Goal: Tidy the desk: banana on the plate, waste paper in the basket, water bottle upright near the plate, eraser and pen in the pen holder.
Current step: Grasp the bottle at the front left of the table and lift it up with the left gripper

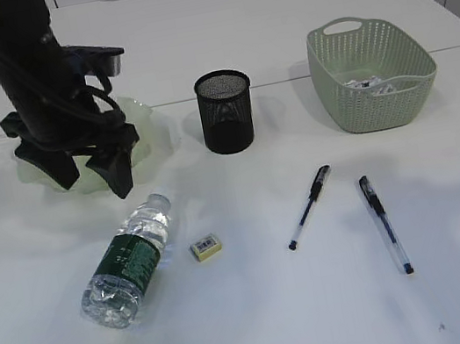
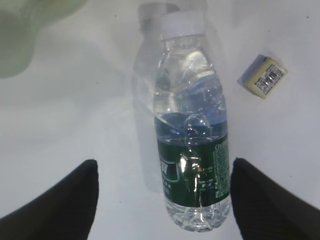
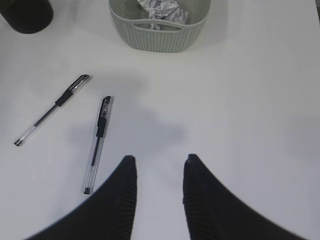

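Lying on its side on the smooth white table, the clear plastic water bottle shows a ribbed base, a dark green label band and a white cap pointing toward the pale green, wavy-rimmed plate. The left gripper hangs above the table between plate and bottle, its matte black fingers spread wide and empty; in the left wrist view they stand either side of the bottle's base without touching it. Just beside the bottle sits the small yellow block eraser, barcode sticker on top. The black wire-mesh pen holder stands upright behind, a plain cylinder. Two slim clear-barrelled pens lie well apart from it — the left pen slanted, the right pen nearer the table's front edge. The sage woven-pattern basket, oval with cut-out handles, holds crumpled waste paper. The right gripper hovers over bare table near the pens, its ridged black fingers partly apart — gripping nothing.
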Controlling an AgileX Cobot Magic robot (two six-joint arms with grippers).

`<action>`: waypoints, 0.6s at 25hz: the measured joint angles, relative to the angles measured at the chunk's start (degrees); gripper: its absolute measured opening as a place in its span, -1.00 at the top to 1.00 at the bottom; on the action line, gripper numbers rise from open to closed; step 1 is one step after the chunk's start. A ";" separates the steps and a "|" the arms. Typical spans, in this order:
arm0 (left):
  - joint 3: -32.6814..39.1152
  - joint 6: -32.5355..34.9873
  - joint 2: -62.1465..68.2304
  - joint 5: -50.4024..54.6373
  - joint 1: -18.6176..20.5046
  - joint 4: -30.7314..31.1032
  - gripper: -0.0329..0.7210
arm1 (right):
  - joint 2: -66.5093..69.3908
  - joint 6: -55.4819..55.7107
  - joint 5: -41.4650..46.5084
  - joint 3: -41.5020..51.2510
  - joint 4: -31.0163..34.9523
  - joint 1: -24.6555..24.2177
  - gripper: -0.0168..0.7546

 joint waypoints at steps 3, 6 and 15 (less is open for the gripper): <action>0.00 0.31 0.66 0.00 0.00 -0.22 -0.65 | 0.00 0.00 0.22 0.00 0.00 0.00 0.33; 0.00 0.66 0.91 0.00 0.00 -0.22 -0.65 | 0.00 0.00 0.62 0.00 0.00 0.00 0.33; -3.65 0.79 4.83 0.00 0.00 -1.18 -0.65 | 0.00 0.00 0.83 0.00 0.00 0.00 0.33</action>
